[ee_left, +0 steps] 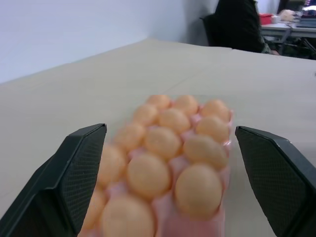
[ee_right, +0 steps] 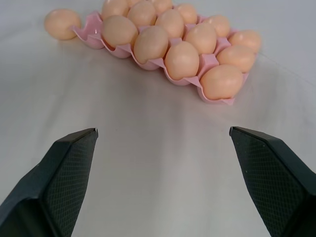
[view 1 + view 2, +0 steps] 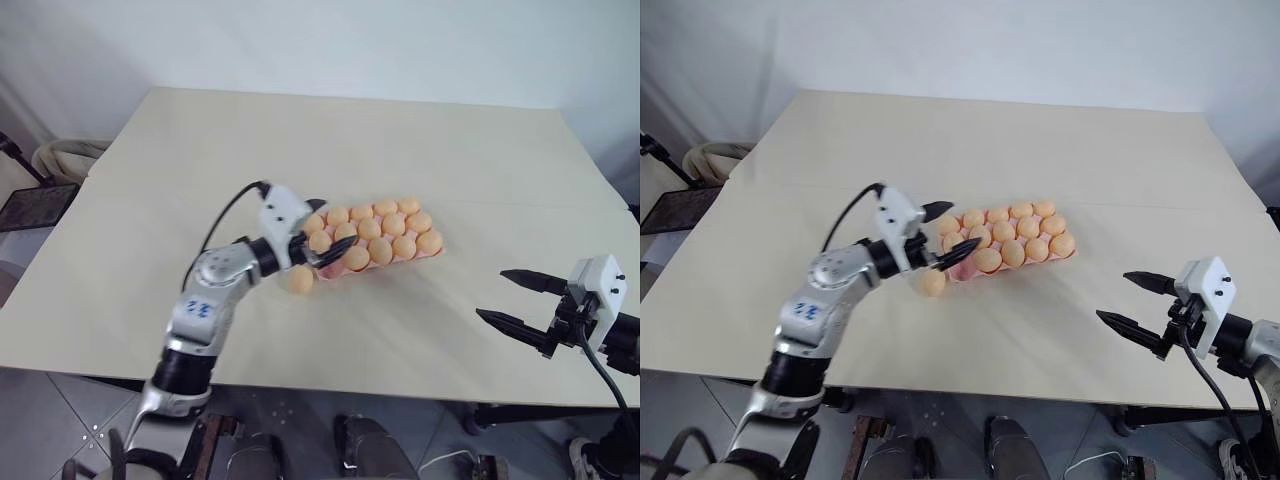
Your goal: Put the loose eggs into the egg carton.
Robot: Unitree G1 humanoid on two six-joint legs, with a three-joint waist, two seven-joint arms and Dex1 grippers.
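1. My left gripper point(image 3: 943, 232) hangs wide open, empty, over the near end of the pink egg carton point(image 3: 1065, 254)
2. One loose egg point(image 3: 931, 283) lies on the table point(image 3: 970, 130), touching that end
3. My right gripper point(image 3: 1130, 302) is wide open, empty, well apart

1. You see a pink carton point(image 2: 213, 63), all its cups but one filled with pale orange-tan eggs point(image 2: 182, 59), all alike in colour.
2. You have one more egg point(image 2: 62, 23) of the same orange-tan lying on the table just beside the carton.
3. Your table point(image 3: 330, 140) is plain pale beige, without pattern.
4. Your left gripper point(image 3: 942, 234) has black fingers point(image 1: 74, 173) with a fine cross-hatched texture on the pads, and a white housing behind them.
5. Your right gripper point(image 3: 516, 301) matches: black textured fingers point(image 2: 64, 168), white housing.
6. Your left forearm is silver-grey with a small blue marking.
7. The wall behind is white.
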